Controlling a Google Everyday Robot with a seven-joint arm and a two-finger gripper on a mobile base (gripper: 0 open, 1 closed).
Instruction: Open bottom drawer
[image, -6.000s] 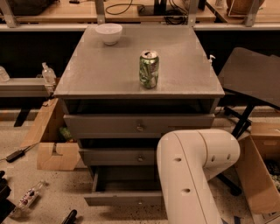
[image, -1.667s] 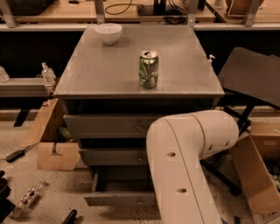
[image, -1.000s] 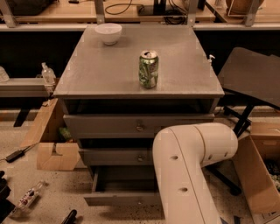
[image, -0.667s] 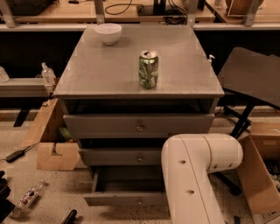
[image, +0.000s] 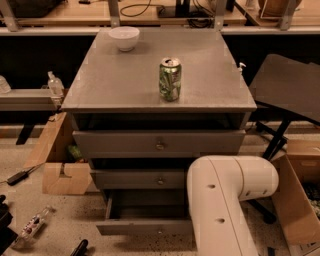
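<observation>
The grey cabinet (image: 150, 95) has three drawers. The bottom drawer (image: 142, 227) is pulled out toward me, and its shallow grey box (image: 145, 205) shows behind the flat front with a small knob (image: 159, 231). The middle drawer front (image: 140, 179) and the top drawer front (image: 159, 144) sit further in. My white arm (image: 222, 200) fills the lower right and covers the bottom drawer's right end. The gripper is hidden behind the arm, out of view.
A green can (image: 170, 79) and a white bowl (image: 124, 37) stand on the cabinet top. A cardboard box (image: 55, 160) sits at the left, another (image: 297, 200) at the right. A dark chair (image: 290, 90) stands right. A bottle (image: 32, 225) and tools lie on the floor.
The arm's white elbow has shifted left and then back right in front of the cabinet. The bottom drawer stays pulled out as before.
</observation>
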